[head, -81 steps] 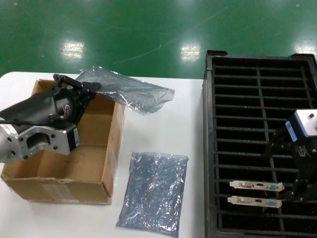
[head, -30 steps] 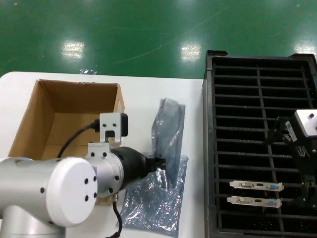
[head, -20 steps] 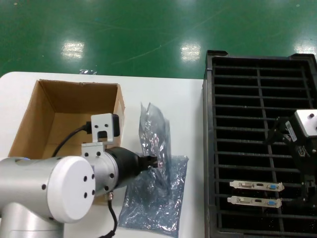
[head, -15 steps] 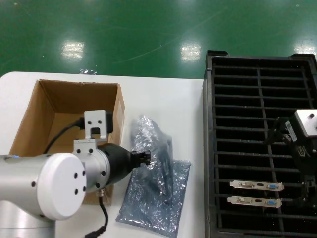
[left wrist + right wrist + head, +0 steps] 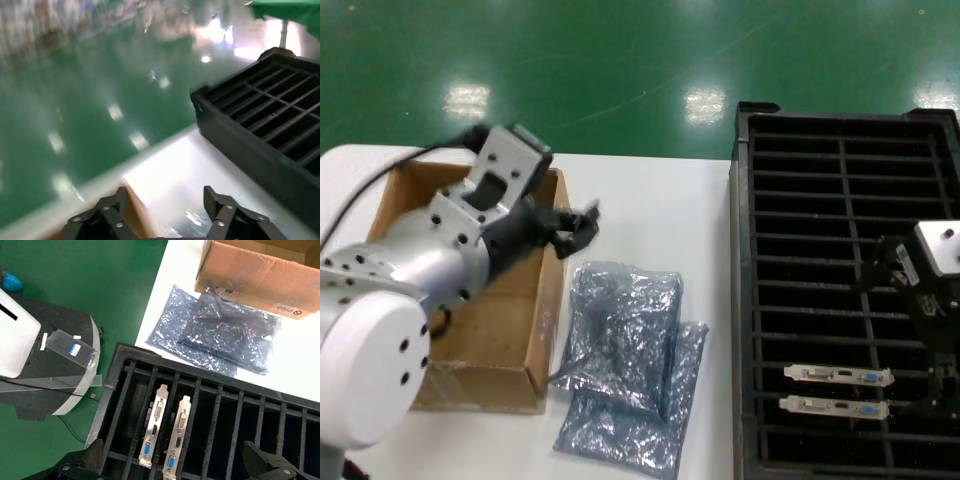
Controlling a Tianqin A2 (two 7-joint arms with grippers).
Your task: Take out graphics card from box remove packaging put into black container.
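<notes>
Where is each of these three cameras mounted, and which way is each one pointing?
Head view: sits high, looks down at the table; shows the left hand by the box, two bags, and the right hand over the tray.
Left wrist view: on the left arm, looks out over its open hand toward floor and tray.
Right wrist view: on the right arm, looks down past its open hand at two cards.
Shared: all three show the tray.

Brown box point(image 5: 470, 330), grey-blue crinkled bags point(image 5: 620, 340), black ribbed container point(image 5: 840, 200), green floor point(image 5: 620, 60).
</notes>
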